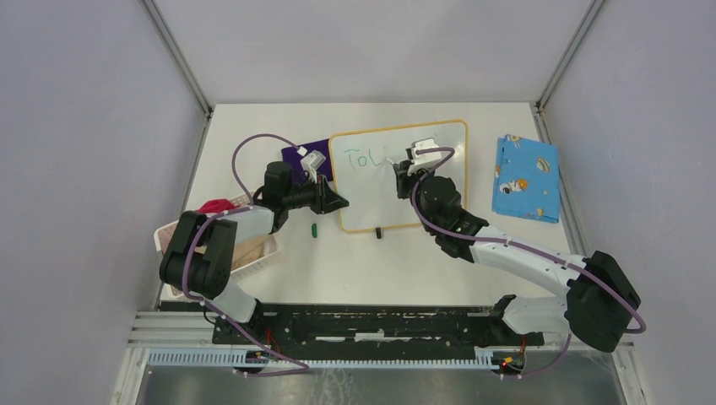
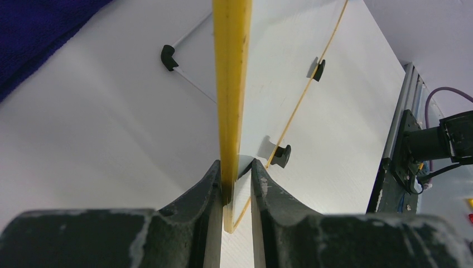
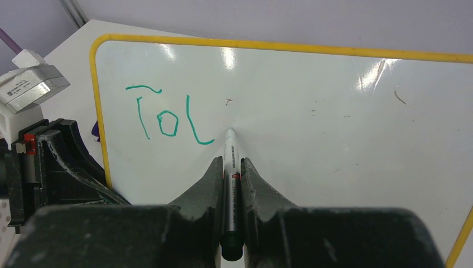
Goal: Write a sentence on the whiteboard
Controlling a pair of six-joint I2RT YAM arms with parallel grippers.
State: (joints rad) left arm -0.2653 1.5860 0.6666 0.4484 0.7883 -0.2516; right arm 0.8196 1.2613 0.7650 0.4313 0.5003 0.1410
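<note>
L end effector clamps 1 whiteboard; R end effector grips 1 marker; 3 letters.

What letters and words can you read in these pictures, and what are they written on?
"To" and an unfinished stroke like an "L": green writing on the whiteboard.
Print on the marker barrel: too small to read.
Label on the silver box at the left: too blurred to read.

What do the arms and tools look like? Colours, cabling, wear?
Left arm and right arm: black joint housings, white links, a purple cable looping along each. Left tool and right tool: black moulded fingers, edges scuffed whitish. Silver-white camera box on each wrist.
</note>
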